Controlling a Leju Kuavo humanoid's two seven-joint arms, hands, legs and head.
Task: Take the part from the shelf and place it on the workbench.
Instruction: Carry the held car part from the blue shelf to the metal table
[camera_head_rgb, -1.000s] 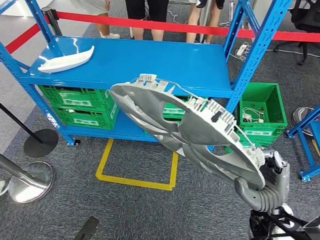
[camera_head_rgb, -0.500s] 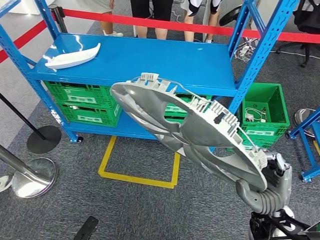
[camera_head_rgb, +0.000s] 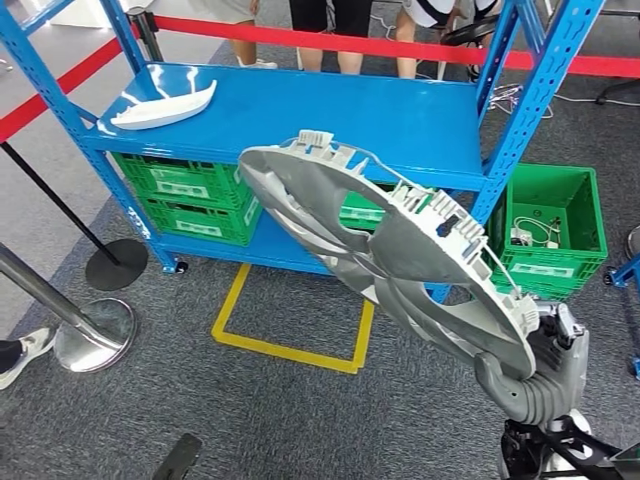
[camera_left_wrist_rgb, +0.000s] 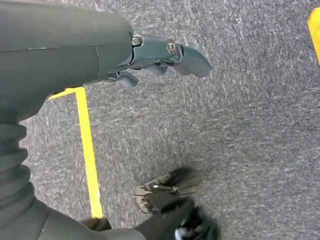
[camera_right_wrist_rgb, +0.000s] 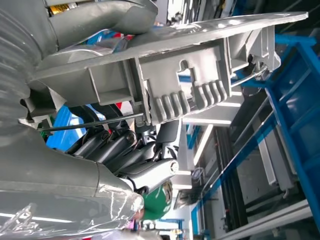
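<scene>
A large round grey plastic part (camera_head_rgb: 392, 250) with spokes and clipped rim tabs is tilted in the air in front of the blue shelf (camera_head_rgb: 317, 115). My right hand (camera_head_rgb: 540, 375) grips it by its lower right rim. The right wrist view has that rim (camera_right_wrist_rgb: 181, 85) close up, with my dark fingers (camera_right_wrist_rgb: 124, 155) curled under it and the thumb over it. My left hand (camera_left_wrist_rgb: 151, 55) hangs above the grey carpet, fingers stretched out and holding nothing. A white curved part (camera_head_rgb: 162, 105) lies on the shelf's top deck at the left.
Green crates (camera_head_rgb: 189, 195) fill the shelf's lower level, and another green crate (camera_head_rgb: 555, 230) stands on the floor to its right. A yellow floor square (camera_head_rgb: 290, 350) lies before the shelf. Stanchion bases (camera_head_rgb: 94, 335) stand left. A red barrier tape (camera_head_rgb: 377, 45) and people's legs (camera_head_rgb: 324, 30) are behind.
The whole picture has shifted right as the camera turned left. The grey part stays in my right hand, at the same tilt. A person's shoe has come in at the left edge.
</scene>
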